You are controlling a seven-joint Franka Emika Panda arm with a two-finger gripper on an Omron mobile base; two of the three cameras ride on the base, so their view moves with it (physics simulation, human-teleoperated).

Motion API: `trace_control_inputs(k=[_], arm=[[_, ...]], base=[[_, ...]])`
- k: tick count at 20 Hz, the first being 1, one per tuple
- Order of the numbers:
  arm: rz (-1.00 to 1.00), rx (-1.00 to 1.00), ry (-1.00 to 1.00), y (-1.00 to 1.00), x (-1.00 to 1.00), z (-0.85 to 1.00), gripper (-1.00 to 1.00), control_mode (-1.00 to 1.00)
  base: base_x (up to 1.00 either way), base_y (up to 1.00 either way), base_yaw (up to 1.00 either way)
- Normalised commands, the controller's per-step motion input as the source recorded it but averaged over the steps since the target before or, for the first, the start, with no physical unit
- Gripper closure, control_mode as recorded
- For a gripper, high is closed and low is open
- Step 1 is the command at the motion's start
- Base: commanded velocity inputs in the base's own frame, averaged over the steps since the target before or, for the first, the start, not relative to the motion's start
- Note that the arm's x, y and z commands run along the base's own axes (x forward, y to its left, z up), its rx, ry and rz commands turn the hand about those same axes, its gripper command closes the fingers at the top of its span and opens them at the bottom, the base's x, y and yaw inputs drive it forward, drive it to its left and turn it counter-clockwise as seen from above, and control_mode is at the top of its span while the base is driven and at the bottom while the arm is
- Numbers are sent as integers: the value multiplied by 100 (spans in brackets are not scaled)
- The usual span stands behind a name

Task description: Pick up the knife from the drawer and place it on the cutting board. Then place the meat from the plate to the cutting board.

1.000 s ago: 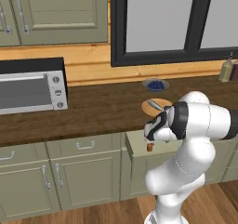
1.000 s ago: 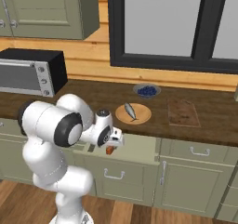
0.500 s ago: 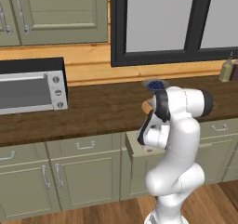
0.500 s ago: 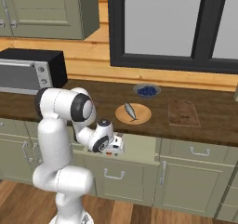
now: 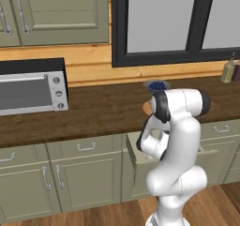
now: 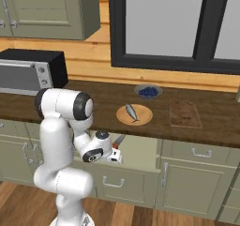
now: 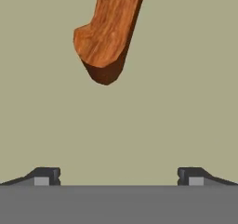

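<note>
Two fingertips [image 7: 46,175] stand wide apart in the hand view, gripping nothing; the knife [image 7: 109,32] handle's butt lies ahead on the drawer [image 7: 186,102] floor. From the right, the gripper [image 6: 114,155] hangs at the middle of the open drawer's front edge, the board [image 6: 184,112] on the counter's right. From the left, the arm hides the knife. Descending here could miss the handle, closing short of it.

Knife [image 6: 119,139] in drawer [image 6: 140,147]; meat [image 6: 131,112] on plate [image 6: 143,117].
</note>
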Motion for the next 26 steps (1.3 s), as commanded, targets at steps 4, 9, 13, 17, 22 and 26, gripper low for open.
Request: trace_control_inputs(k=[4, 9, 13, 17, 22, 26], arm=[[0, 7, 11, -19, -100, 14, -100, -100], [-2, 5, 4, -17, -66, 30, -100, -100], [-2, 0, -4, 0, 67, 70, -100, -100], [0, 0, 0, 0, 70, 97, -100, -100], [0, 0, 0, 0, 46, 84, -100, -100], [0, 3, 9, -7, 37, 3, -100, -100]], base=[[0, 0, 0], [0, 0, 0], [0, 0, 0], [0, 0, 0], [0, 0, 0], [0, 0, 0]])
